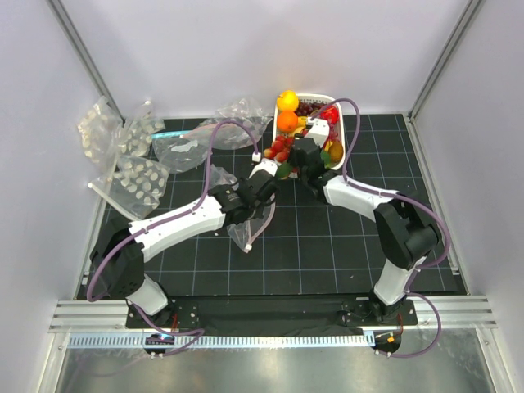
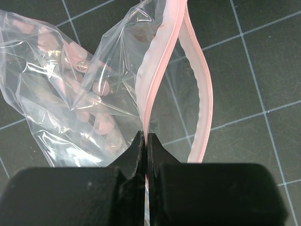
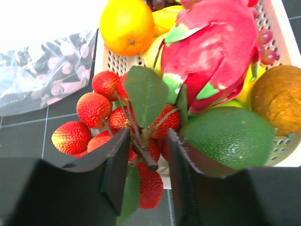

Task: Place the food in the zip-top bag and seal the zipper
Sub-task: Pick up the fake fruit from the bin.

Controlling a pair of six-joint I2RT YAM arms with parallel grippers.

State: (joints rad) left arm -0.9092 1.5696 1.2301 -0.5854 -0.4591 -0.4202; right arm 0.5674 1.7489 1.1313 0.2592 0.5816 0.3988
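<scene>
Firmly, the left gripper [image 2: 145,139] clenches the zipper [image 2: 160,70] of the zip-top bag [image 2: 70,94]. The right gripper [image 3: 146,141], released, straddles the stem of the lychees [image 3: 94,110] at seven o'clock of the basket [image 3: 275,21].

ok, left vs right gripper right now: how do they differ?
The left gripper is shut on the zipper of the zip-top bag; the right gripper is open, its jaws either side of the stem of the lychee bunch. The left gripper sits over the dark mat; the right gripper is at the edge of the white basket. Both are black.
</scene>
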